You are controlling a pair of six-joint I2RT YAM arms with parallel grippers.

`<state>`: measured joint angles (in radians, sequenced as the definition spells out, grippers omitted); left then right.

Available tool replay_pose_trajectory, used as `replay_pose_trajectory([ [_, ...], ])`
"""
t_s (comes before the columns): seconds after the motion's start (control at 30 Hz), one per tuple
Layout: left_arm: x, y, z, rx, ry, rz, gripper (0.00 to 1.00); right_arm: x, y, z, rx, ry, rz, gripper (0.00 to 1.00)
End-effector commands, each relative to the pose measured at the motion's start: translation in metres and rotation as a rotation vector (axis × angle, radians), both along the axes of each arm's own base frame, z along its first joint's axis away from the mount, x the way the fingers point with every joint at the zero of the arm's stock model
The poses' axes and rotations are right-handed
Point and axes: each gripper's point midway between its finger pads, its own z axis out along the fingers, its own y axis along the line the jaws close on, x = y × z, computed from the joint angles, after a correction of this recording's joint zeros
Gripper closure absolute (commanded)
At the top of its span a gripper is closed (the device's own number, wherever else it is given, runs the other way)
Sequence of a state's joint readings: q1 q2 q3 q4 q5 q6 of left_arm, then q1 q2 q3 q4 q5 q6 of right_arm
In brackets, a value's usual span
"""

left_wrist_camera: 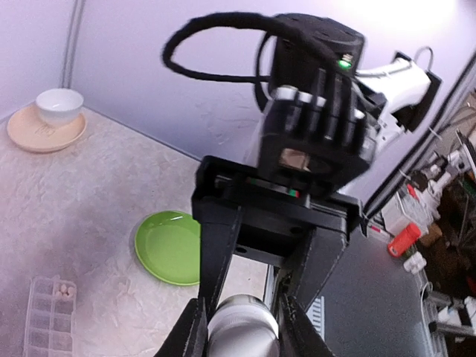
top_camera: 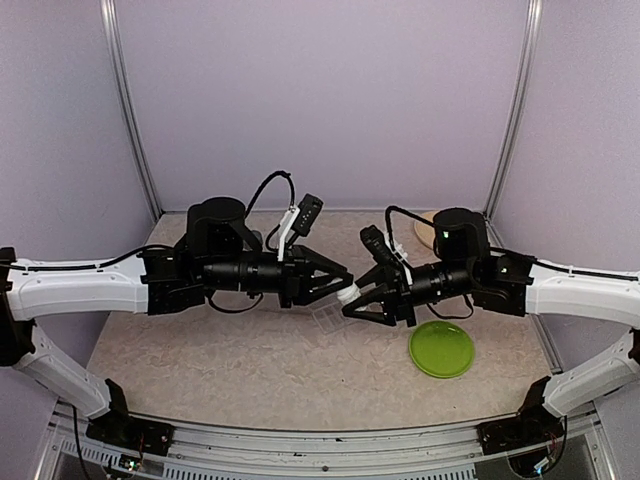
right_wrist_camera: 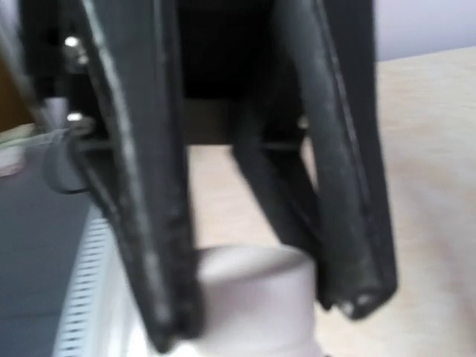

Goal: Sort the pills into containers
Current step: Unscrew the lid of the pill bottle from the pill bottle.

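1. The clear pill box (top_camera: 328,320) lies flat on the table (top_camera: 220,360), near the middle. It sits just on the near side of the spot where the two arms meet.
2. In the left wrist view its compartments run in two rows. A few pale pills (left_wrist_camera: 65,290) lie in one compartment at the end of the box. The other compartments that show look bare.
3. A small white bottle (left_wrist_camera: 238,327) hangs in the air above the table, well above the pill box and not touching it.
4. The left gripper (top_camera: 343,283) reaches in from the left with its fingers pinching the bottle from both sides.
5. The right gripper (top_camera: 358,298) reaches in from the right, tip to tip with the left one. Its wrist view is blurred, but its two black fingers stand on either side of the bottle's other end and look pressed against it.
6. A round green plate (top_camera: 441,348) lies on the table to the right of the pill box and a little nearer, apart from it.
7. A white bowl (left_wrist_camera: 59,104) stands upright on a tan saucer (left_wrist_camera: 33,134) in the far right corner of the table. It is well apart from the plate and the box, and partly hidden behind the right arm in the top view.
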<state>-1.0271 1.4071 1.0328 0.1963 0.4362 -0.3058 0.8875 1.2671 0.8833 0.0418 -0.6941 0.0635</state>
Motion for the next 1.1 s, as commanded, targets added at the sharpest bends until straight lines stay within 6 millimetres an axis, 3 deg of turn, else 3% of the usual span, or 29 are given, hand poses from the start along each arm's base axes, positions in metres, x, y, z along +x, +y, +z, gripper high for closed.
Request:
replay_pose_trajectory([
  [0.0,0.025,-0.001,-0.011,0.004,0.209,0.161,0.74,0.04,-0.01,0.005,-0.033,-0.101,-0.246,0.92],
  [0.07,0.021,-0.003,-0.008,-0.019,0.221,0.138,0.71,0.042,-0.012,0.005,-0.03,-0.107,-0.265,0.92],
  [0.17,0.02,0.0,0.0,-0.051,0.201,0.137,0.57,0.038,-0.014,0.01,-0.009,-0.099,-0.261,0.94],
  [0.33,0.023,0.007,0.019,-0.122,0.152,0.142,0.05,0.027,-0.008,0.016,0.036,-0.059,-0.215,0.94],
  [0.37,0.023,0.007,0.022,-0.132,0.142,0.134,0.02,0.024,-0.006,0.017,0.042,-0.046,-0.202,0.94],
  [0.7,0.012,0.0,0.031,-0.194,0.079,0.037,0.01,0.014,0.013,0.02,0.09,0.087,-0.142,0.94],
  [1.07,0.006,-0.006,0.025,-0.196,0.066,-0.006,0.01,0.014,0.024,0.013,0.099,0.145,-0.115,0.94],
])
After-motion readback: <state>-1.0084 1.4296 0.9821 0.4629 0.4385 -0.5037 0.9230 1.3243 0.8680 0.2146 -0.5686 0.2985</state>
